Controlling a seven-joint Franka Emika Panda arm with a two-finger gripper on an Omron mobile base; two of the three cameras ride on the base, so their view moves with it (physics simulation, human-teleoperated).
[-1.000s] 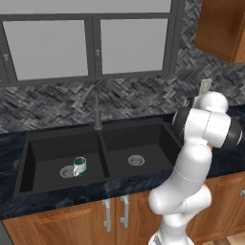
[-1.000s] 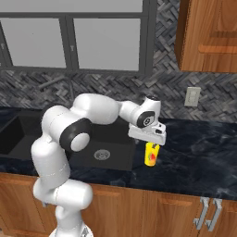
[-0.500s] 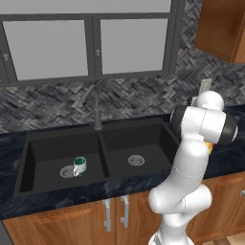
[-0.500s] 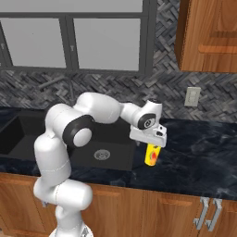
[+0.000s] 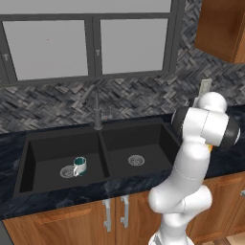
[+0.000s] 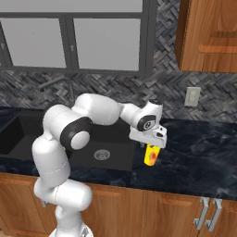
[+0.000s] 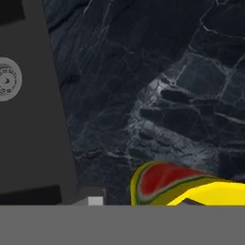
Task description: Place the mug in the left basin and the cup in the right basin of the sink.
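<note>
Gripper (image 6: 152, 149) sits over the yellow cup (image 6: 151, 155) on the counter; can't tell if fingers are clamped yet. Cup looks light, stiff, slick and tapered; probably grip mid-wall.

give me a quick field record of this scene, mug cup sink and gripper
mug: upright in the left basin, beside its drain
cup: yellow, on the dark counter to the right of the sink, under the gripper
right basin: holds neither the mug nor the cup
gripper: down over the cup's top; a firm grip cannot be confirmed
left to do: cup into the right basin
</note>
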